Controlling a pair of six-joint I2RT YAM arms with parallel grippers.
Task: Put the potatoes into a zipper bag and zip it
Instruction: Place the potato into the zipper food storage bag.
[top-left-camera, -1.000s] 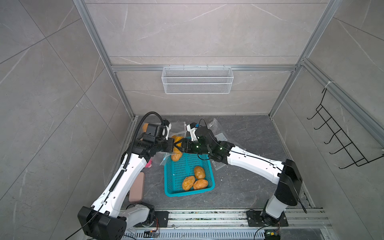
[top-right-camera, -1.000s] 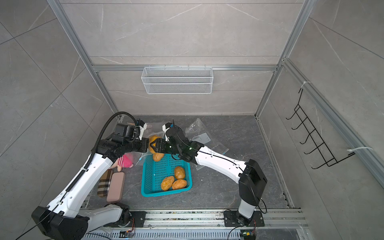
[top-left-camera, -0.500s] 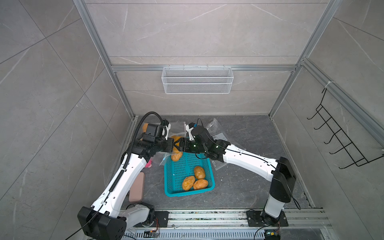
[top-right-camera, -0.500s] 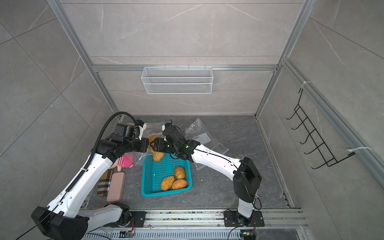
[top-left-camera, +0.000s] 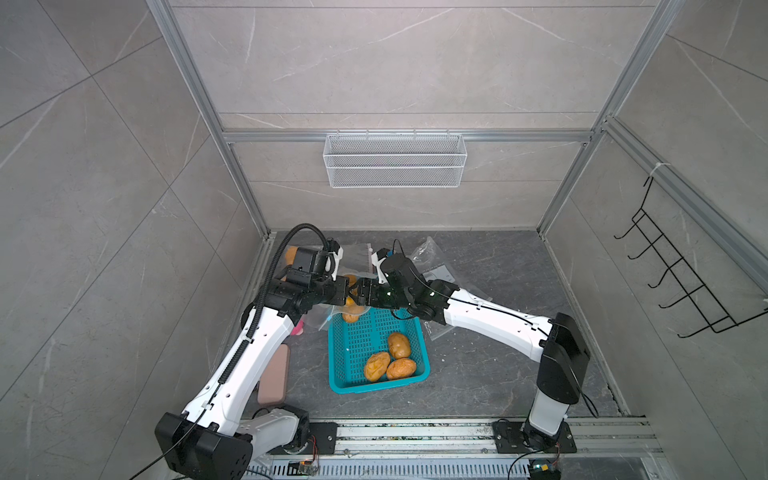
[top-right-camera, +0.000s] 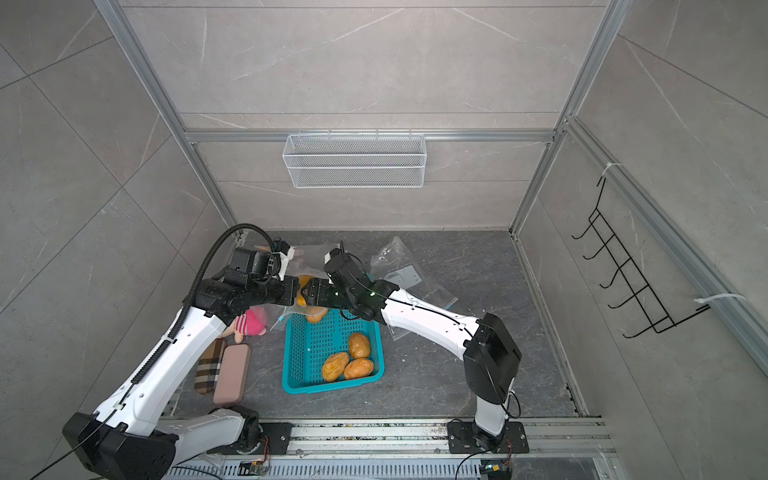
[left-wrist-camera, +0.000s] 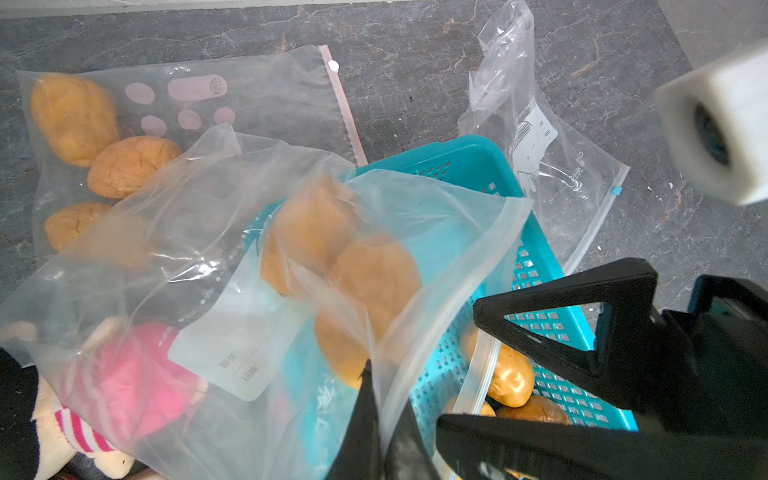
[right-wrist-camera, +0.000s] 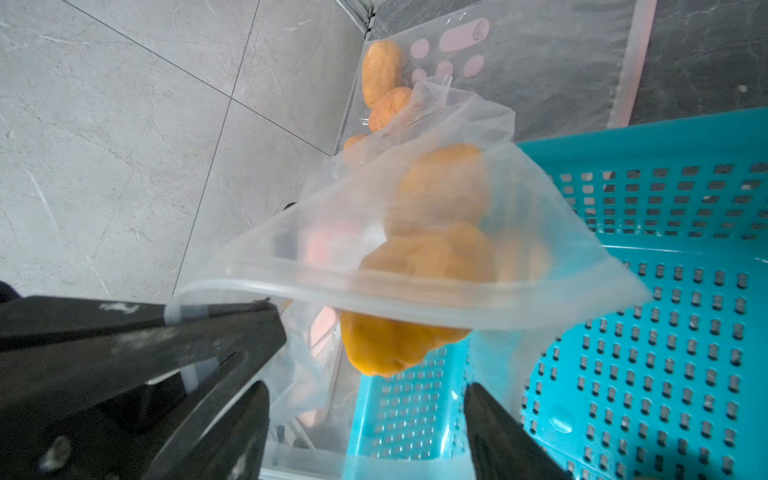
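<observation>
Because the left tool (left-wrist-camera: 376, 386) is clamped tight on one lip of the clear plastic zipper bag (left-wrist-camera: 232, 291), the bag hangs from that pinch with its mouth gaping toward the right tool (right-wrist-camera: 365, 415). To my eye that is the reason for the hold: one side pinned up, the other sagging, so there is an opening to feed. The right tool's jaws stand well apart just in front of that mouth, with nothing gripped between them that I can see.

Several wrinkled orange-tan oval potatoes (right-wrist-camera: 436, 257) already sit inside the bag, bunched just beyond the rim. They are stacked one behind the next, away from the right tool. The bag's long axis runs from the held rim down and away toward its closed bottom, which slumps past the far end of the teal perforated plastic basket (top-right-camera: 307, 345) and over a pink plush toy (left-wrist-camera: 133, 374).

Three more loose potatoes (top-left-camera: 390, 359) lie below and behind the right tool at the basket's near end, each pointing its own way. Beyond the left tool, flat on the grey stone surface, lies a second clear bag with a pink zip strip (left-wrist-camera: 249, 95) holding three potatoes (left-wrist-camera: 75, 116) – so the loading looks partly done, with the zipping yet to come.
</observation>
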